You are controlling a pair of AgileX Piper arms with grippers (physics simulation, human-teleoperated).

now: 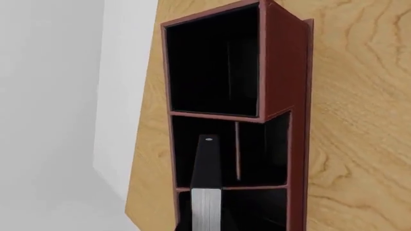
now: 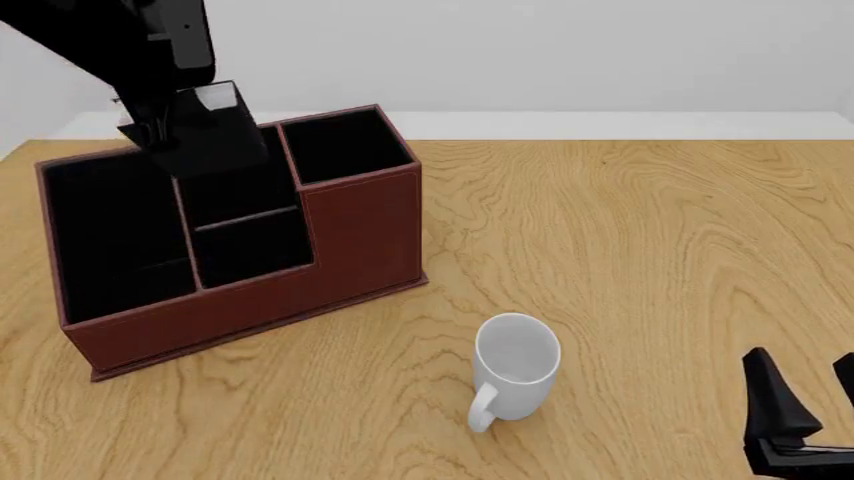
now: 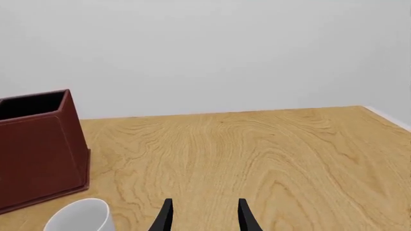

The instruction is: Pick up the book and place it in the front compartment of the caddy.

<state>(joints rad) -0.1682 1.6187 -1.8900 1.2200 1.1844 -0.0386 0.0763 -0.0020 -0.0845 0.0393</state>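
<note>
The reddish-brown caddy (image 2: 334, 240) stands at the table's left, its black cells open upward; it also shows in the left wrist view (image 1: 282, 72) and the right wrist view (image 3: 38, 149). My left gripper (image 2: 174, 115) is shut on the black book (image 2: 211, 140) and holds it upright just above the caddy's middle cells. In the left wrist view the book (image 1: 207, 166) shows edge-on, its pale page edge toward the camera, over the divider between two cells. My right gripper (image 2: 801, 400) is open and empty near the table's front right; it also shows in its own view (image 3: 205, 219).
A white mug (image 2: 514, 370) stands upright in front of the caddy's right end, left of my right gripper; it also shows in the right wrist view (image 3: 80, 216). The wooden table (image 2: 641, 230) ends at a white wall behind.
</note>
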